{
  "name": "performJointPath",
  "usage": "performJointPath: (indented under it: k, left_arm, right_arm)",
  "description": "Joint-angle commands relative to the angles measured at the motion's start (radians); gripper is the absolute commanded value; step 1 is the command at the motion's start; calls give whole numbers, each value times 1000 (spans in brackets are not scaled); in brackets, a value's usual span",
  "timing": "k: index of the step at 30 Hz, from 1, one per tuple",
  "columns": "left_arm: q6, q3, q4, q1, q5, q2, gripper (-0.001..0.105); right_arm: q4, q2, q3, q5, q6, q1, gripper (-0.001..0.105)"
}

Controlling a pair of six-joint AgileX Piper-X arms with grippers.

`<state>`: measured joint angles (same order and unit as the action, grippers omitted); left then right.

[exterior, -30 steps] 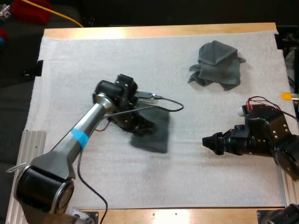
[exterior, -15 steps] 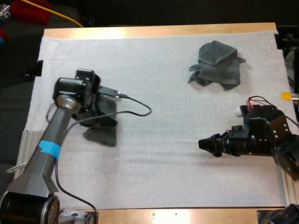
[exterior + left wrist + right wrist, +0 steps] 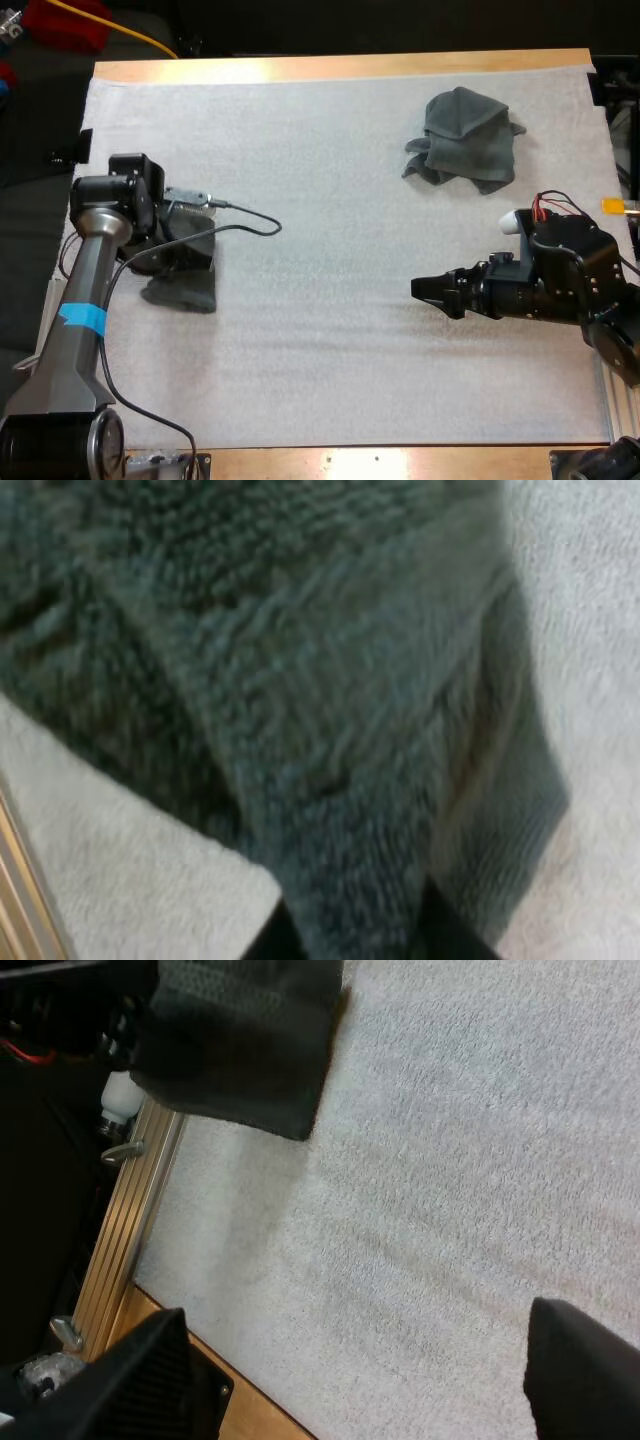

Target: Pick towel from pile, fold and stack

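A folded dark grey-green towel hangs over the left side of the white mat, from my left gripper. In the left wrist view the towel is pinched between my two black fingers, which press on it from both sides. A crumpled towel of the same colour rests at the mat's far right. My right gripper hovers high over the mat's right half, pointing left, open with nothing between its fingers. From the right wrist view the folded towel hangs near the mat's left edge.
An aluminium rail runs along the mat's left edge, with the wooden table border at the far side. Bare mat lies between the two grippers.
My left arm has swung from the mat's middle to its left side, carrying the folded towel with it. The right gripper has crept a little to the left.
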<state>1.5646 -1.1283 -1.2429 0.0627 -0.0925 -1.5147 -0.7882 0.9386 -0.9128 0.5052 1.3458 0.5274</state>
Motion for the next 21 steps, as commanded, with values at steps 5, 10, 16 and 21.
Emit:
performJointPath:
  k: [5,10,16,21]
  left_arm:
    - [-19,29,48,-1,-102,5,0]
    - [-22,57,95,-1,-185,4,6]
    - [-22,87,142,-1,-256,1,40]
    - [-22,87,148,-1,-391,-2,61]
  right_arm:
    - [7,-3,-2,15,-4,2,67]
    - [7,-3,-2,15,-4,2,67]
    - [7,-3,-2,15,-4,2,67]
    - [7,-3,-2,15,-4,2,67]
